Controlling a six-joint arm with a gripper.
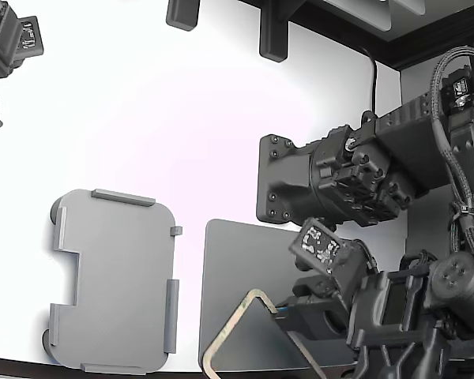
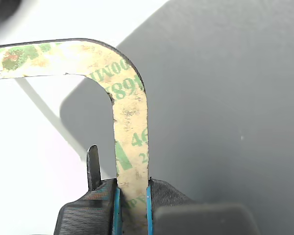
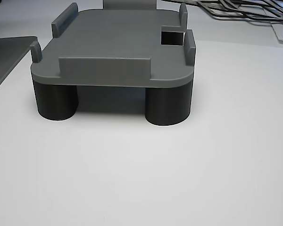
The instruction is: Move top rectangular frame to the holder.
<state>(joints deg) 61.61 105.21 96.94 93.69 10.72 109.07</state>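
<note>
The end effector (image 2: 132, 203) is pinching one side of the top rectangular frame (image 2: 130, 122), which tilts up off the dark grey mat (image 1: 229, 284) beneath it, while the holder (image 1: 114, 276) sits well apart on the white surface (image 1: 182, 118).

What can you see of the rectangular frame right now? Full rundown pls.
The rectangular frame is a thin flat beige-tan strip with a rounded corner, mottled and printed with green lettering, its centre open. The gripper is shut on one side of it, between blue-edged pads. In the exterior view it is tilted, one corner raised, over the dark grey mat, to the right of the holder and apart from it. Only part of the frame shows; nothing else visibly touches it.
</note>
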